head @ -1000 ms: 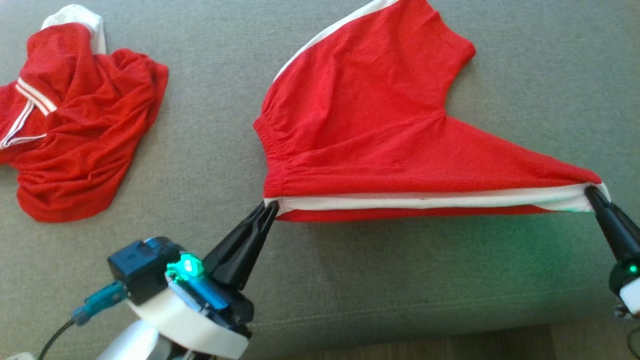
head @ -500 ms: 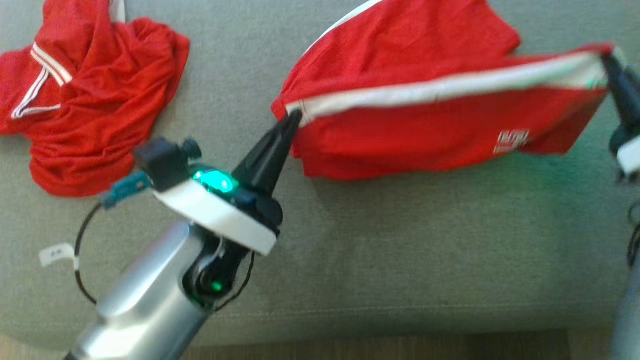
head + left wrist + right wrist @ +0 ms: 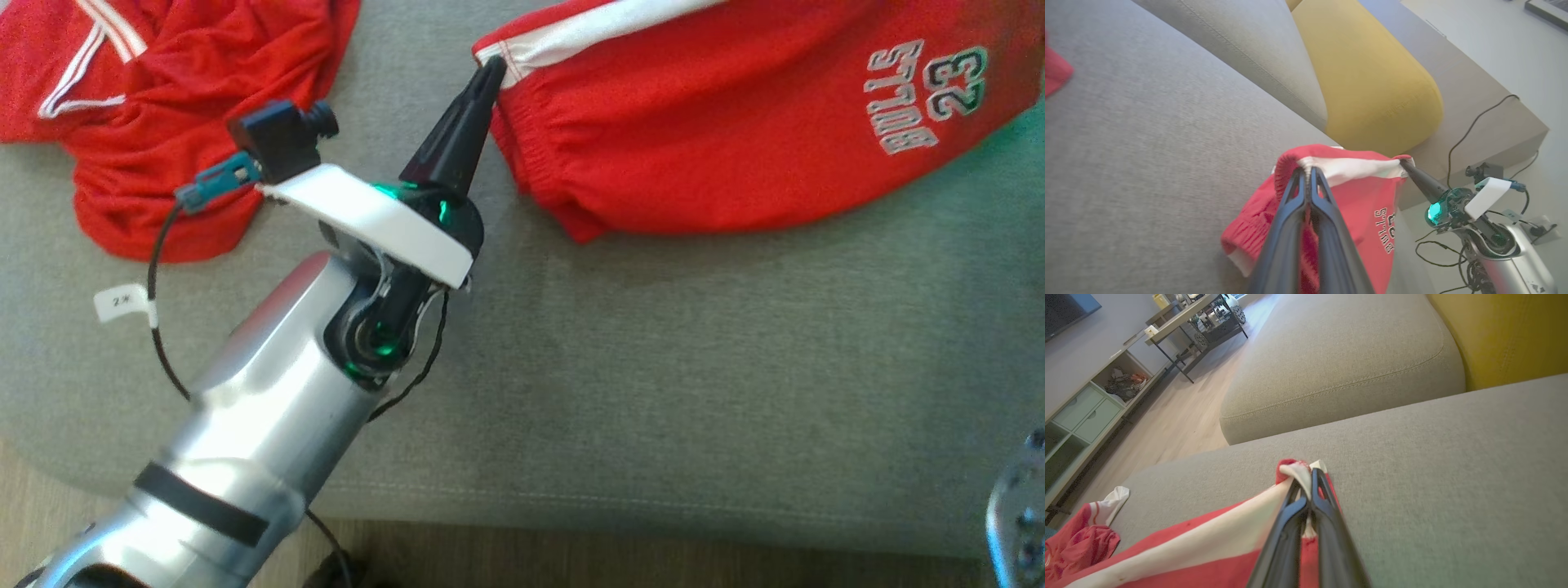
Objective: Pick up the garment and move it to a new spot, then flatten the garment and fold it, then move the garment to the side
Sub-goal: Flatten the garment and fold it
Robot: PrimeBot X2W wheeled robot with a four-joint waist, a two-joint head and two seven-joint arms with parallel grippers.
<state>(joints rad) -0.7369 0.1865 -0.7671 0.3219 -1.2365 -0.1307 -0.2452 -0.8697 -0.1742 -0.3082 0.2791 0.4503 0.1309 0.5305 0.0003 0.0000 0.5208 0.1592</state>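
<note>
Red mesh fabric, the garment [image 3: 735, 147], is a pair of shorts suspended between both end effectors above the grey sofa seat [image 3: 653, 367]. The left gripper [image 3: 492, 73] is clamped on the waistband end of the white side stripe. The right gripper [image 3: 1312, 473] is clamped on the opposite end of the same stripe, with its fingers pressed together over a small tuft of cloth. The body of the shorts hangs below this held edge. Contact between its lower fold and the seat cannot be confirmed.

Failure risks, as judged from this state:
- Each grip holds only a narrow pinch of hem. Added tension between the arms could pull a corner free.
- Uneven lowering could let the slack fabric land bunched, which would leave creases to remove before folding.
- A second red garment [image 3: 188, 98] lies crumpled near the left arm. A sweep toward that side could drag it or mix the two items.
- The loose black cable [image 3: 155, 327] on the left wrist could snag cloth.

Legible markings: the lettering [image 3: 931, 98] on the shorts reads "BULLS 23", sideways in the head view. A white tag [image 3: 122, 302] on the cable begins with "2"; the remainder is unclear.
</note>
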